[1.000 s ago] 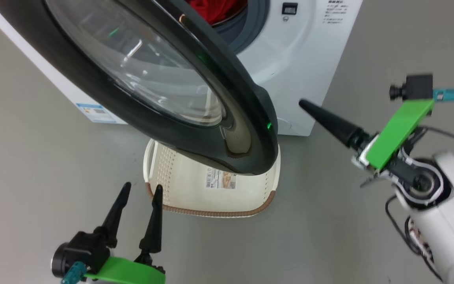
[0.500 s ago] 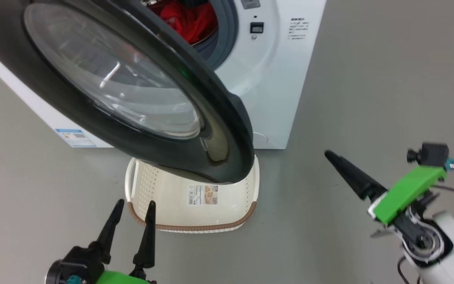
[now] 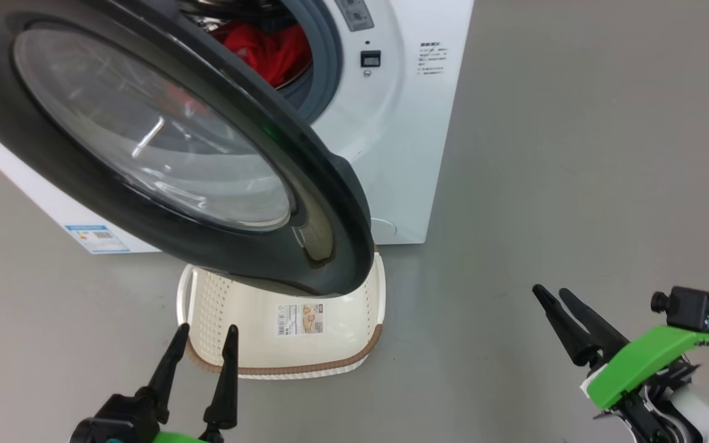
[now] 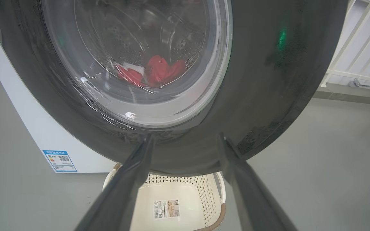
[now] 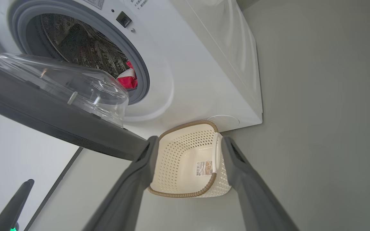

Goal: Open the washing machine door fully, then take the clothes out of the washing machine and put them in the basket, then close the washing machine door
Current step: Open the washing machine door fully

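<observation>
We see the washing machine door [image 3: 151, 141] swung open to the left of the opening, black rim toward us, its lower edge hanging over the far part of the basket [image 3: 213, 307]. The washing machine [image 3: 391, 135] stands at the far side on the grey floor [image 3: 545, 154], blue label [image 3: 97, 239] low on its front at left. The clothes [image 3: 265, 52], red, lie in the drum behind the grey seal; in the left wrist view we see them through the door glass. The basket sits on the floor just in front of the machine, sticker [image 3: 300, 319] on its inner bottom. The left gripper [image 3: 207, 328] is at near left by the basket's near-left rim, fingers spread, gripping nothing; we cannot tell whether it touches. The right gripper [image 3: 550, 290] is at near right, well apart from the basket, fingers spread, gripping nothing.
</observation>
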